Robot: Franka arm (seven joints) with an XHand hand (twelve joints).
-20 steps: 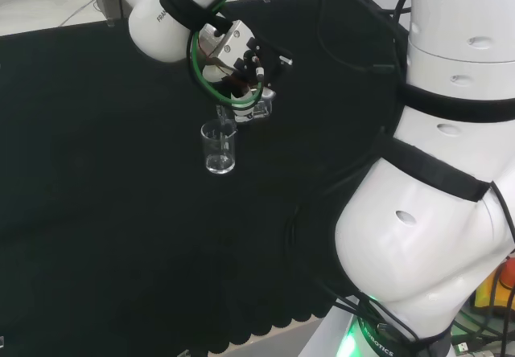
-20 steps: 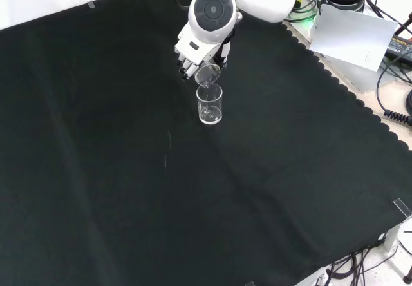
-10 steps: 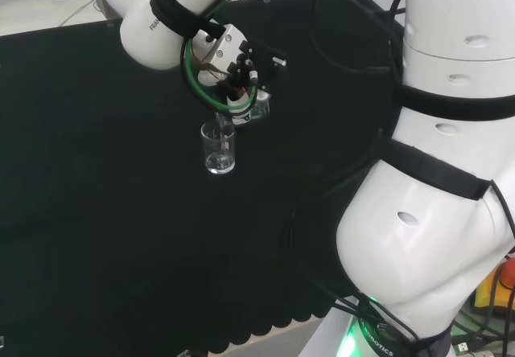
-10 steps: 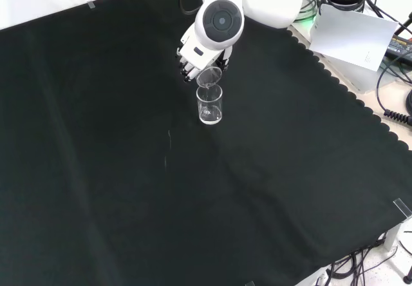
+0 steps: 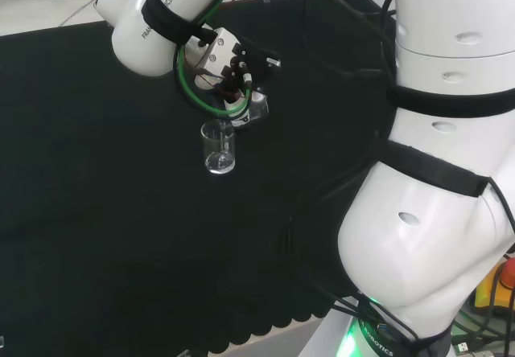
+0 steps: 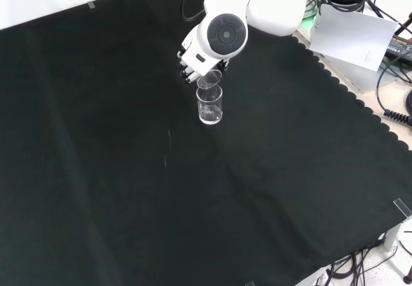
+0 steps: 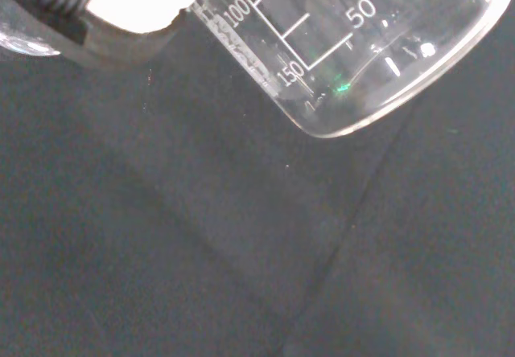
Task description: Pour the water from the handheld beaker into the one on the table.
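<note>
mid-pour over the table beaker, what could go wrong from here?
1. The handheld beaker is tipped with its lip at the rim of the table beaker; a small offset could send water onto the black cloth.
2. The hand works close above; dipping lower could knock it over.

The table [image 6: 116,189] is covered in black cloth [image 6: 270,189], scalloped edge and all, with one clear beaker [image 6: 210,104] standing on it, near the middle.

A robotics lab: a cloth-covered bench [image 6: 129,189], graduated glass beaker [image 7: 354,43], and trailing cables [image 6: 393,99].
</note>
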